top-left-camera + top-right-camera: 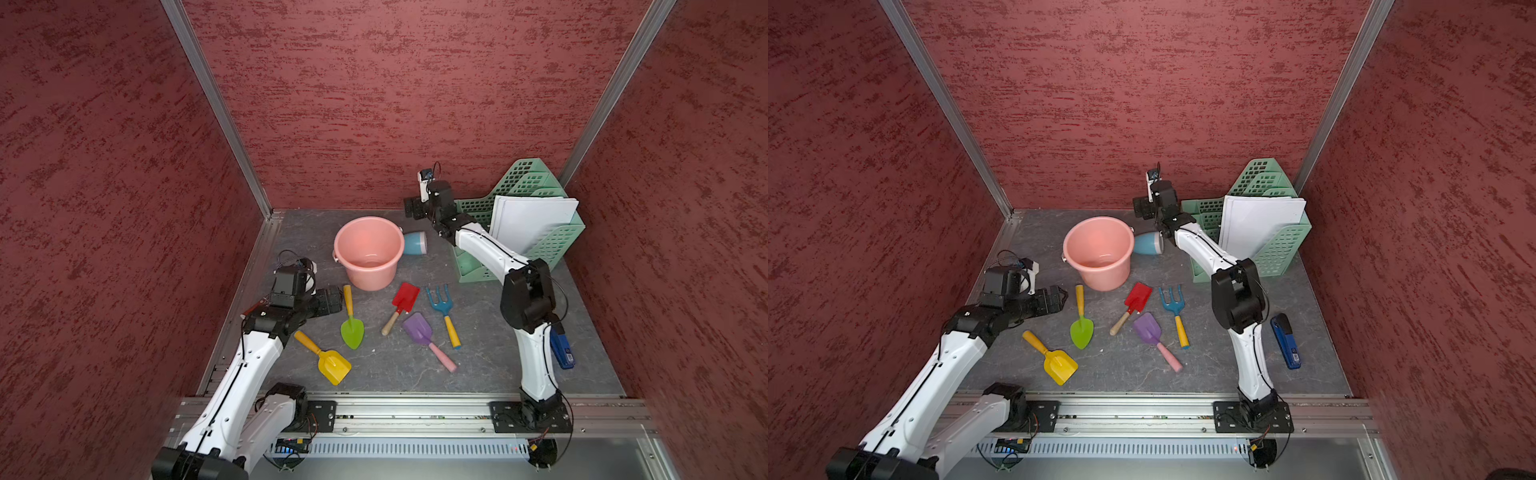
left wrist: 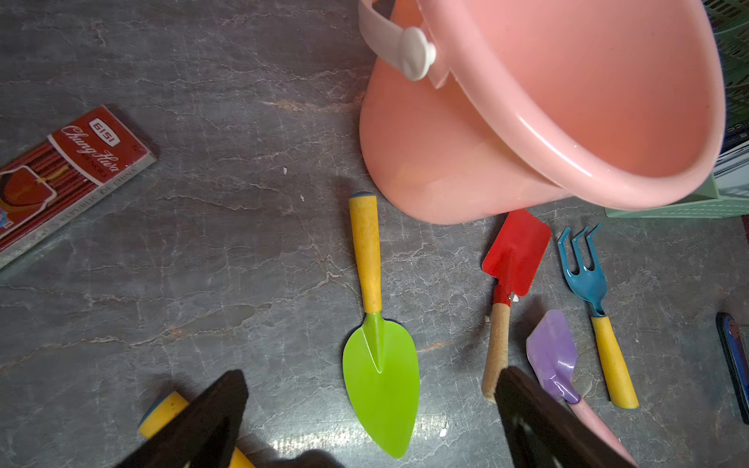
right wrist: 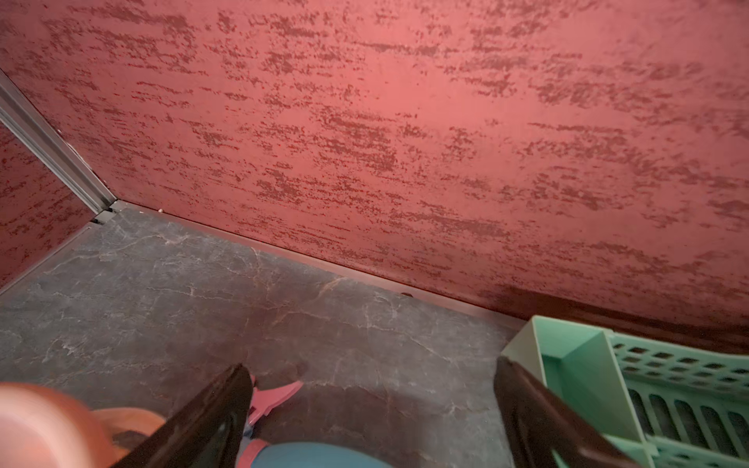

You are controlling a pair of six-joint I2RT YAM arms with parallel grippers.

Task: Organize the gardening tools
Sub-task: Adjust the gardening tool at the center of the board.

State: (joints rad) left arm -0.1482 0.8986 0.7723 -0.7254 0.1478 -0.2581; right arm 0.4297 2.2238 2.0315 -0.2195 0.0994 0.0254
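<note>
Five toy tools lie on the grey floor in front of the pink bucket: green trowel, yellow scoop, red scoop, purple scoop and blue fork. My left gripper hovers open left of the trowel's yellow handle. In the left wrist view the green trowel lies between its spread fingers. The light-blue spray bottle lies on its side behind the bucket. My right gripper hangs open above it, the pink trigger by one finger.
A green mesh file rack holding white papers stands at the back right, close to the right arm. A dark blue stapler lies at the right. A red packet lies left of the bucket. Red walls enclose three sides.
</note>
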